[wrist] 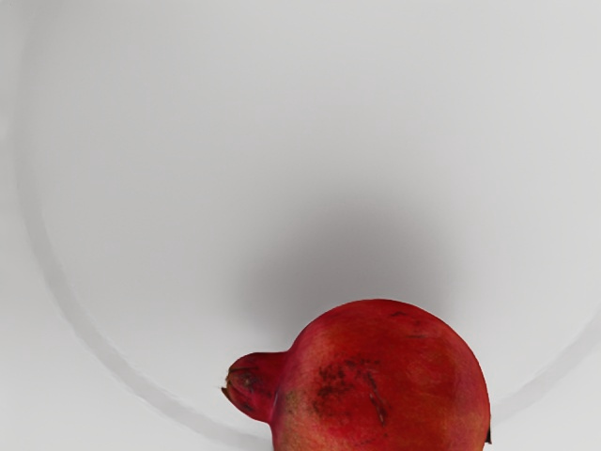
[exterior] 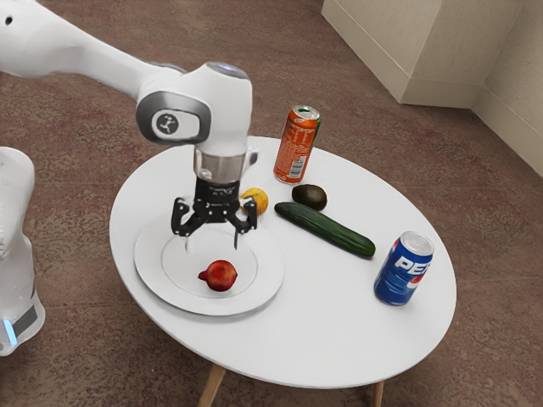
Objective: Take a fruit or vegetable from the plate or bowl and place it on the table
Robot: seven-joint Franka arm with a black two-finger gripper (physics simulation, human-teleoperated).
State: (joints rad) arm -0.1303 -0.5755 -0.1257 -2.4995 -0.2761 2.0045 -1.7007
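The gripper (exterior: 212,244) hangs over the plate (exterior: 153,275), fingers spread. The pomegranate (exterior: 221,275) lies on the plate, near its lower rim in the exterior view. Beyond the opposite rim sit a yellow-orange fruit (exterior: 256,202), avocado (exterior: 310,197) and cucumber (exterior: 327,229); an orange can (exterior: 295,148) and blue can (exterior: 402,271) stand nearer the table's (exterior: 339,339) edge.

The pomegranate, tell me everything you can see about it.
The pomegranate is round and deep red, its smooth-looking skin marked with dark blemishes. It appears whole and lies on its side on the white plate, its short crown pointing to the exterior view's left. The open gripper hangs above, apart from it.
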